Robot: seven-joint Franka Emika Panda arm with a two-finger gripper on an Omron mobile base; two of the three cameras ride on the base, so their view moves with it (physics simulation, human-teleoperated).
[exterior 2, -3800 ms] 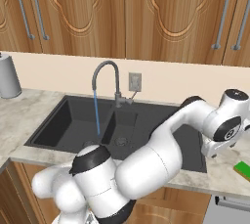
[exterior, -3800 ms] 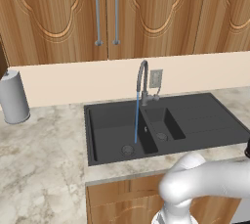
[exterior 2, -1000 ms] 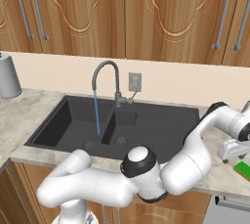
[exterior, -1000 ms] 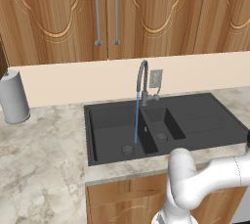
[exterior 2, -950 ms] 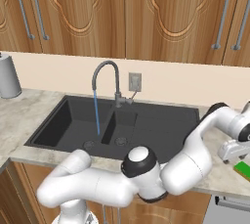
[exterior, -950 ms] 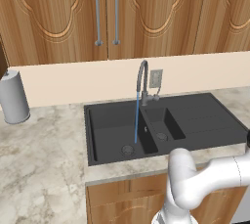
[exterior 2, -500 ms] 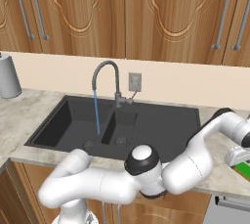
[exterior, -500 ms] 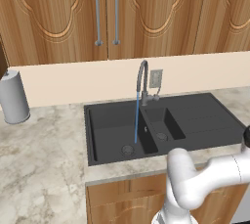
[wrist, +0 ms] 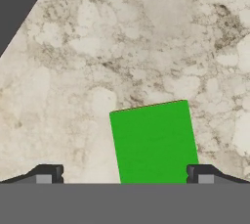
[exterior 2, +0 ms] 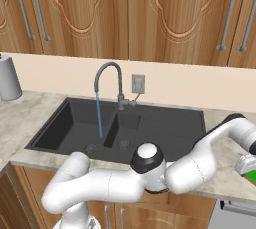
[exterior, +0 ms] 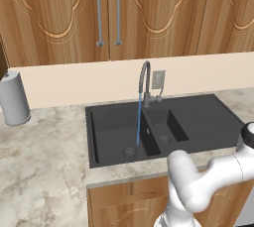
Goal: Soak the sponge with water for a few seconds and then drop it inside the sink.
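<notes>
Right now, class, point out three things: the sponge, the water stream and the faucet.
sponge (wrist: 154, 142): hand view, middle of its green face.
water (exterior: 139, 122): left base view, midway down the blue stream.
faucet (exterior 2: 107, 66): right base view, top of the curved grey spout.

One bright green flat rectangular sponge (wrist: 154, 142) on marbled beige stone counter (wrist: 146, 37). One matte dark grey rectangular sink (exterior: 198, 117), two basins, two round drains, one ribbed drainboard. One curved grey metal faucet (exterior: 144, 80); one thin light-blue water stream (exterior: 139, 122). One grey wall outlet plate (exterior: 158, 79) behind faucet. One grey upright cylinder (exterior: 14, 98) at counter's far left. Two long vertical metal door handles (exterior: 99, 13) in left base view; four in right base view. One white robot arm (exterior 2: 150, 173); two dark fingertips (wrist: 200, 173).
</notes>
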